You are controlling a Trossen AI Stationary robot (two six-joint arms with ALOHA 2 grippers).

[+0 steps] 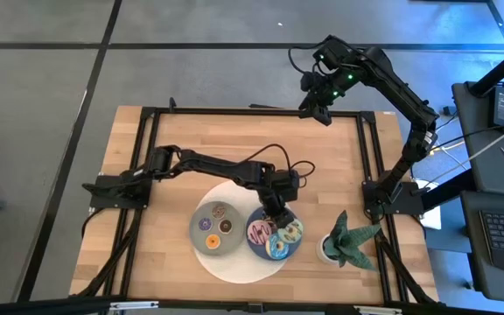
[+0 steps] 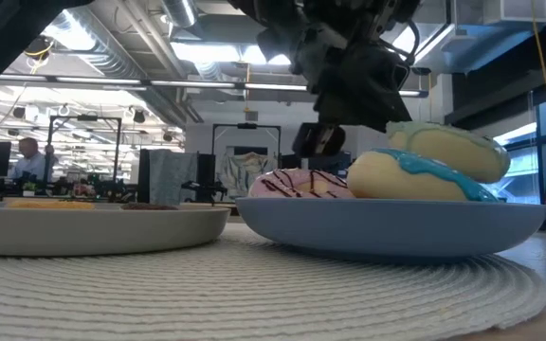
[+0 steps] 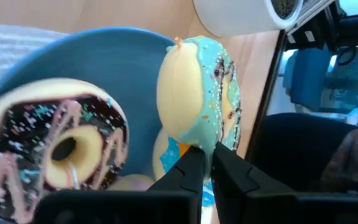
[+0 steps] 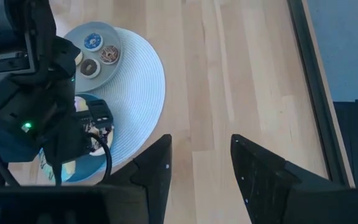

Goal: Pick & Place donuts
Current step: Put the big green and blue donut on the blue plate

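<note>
On the near half of the wooden table lies one round white woven mat, and on it stand two plates side by side: a grey plate to the left and a blue plate to the right. The grey plate carries three tiny donuts: an orange-iced one, a purple one and a brown one, with a fourth small sprinkled ring at its far edge. The blue plate holds three larger donuts: a pink-iced donut with dark stripes, a blue-iced donut and a pale aqua-iced donut, the last two packed together, as the low view shows one leaning on the other.

The left gripper hangs over the far rim of the blue plate. In the left wrist view its two fingers stand almost together with a thin slit between them and a pale aqua-iced donut held by its edge; just ahead of their tips it stands on edge, beside the flat-lying striped one.

One potted succulent stands to the right of the mat.

Farthest off, the right gripper waits above the table's far edge, its fingers part open and empty.
</note>
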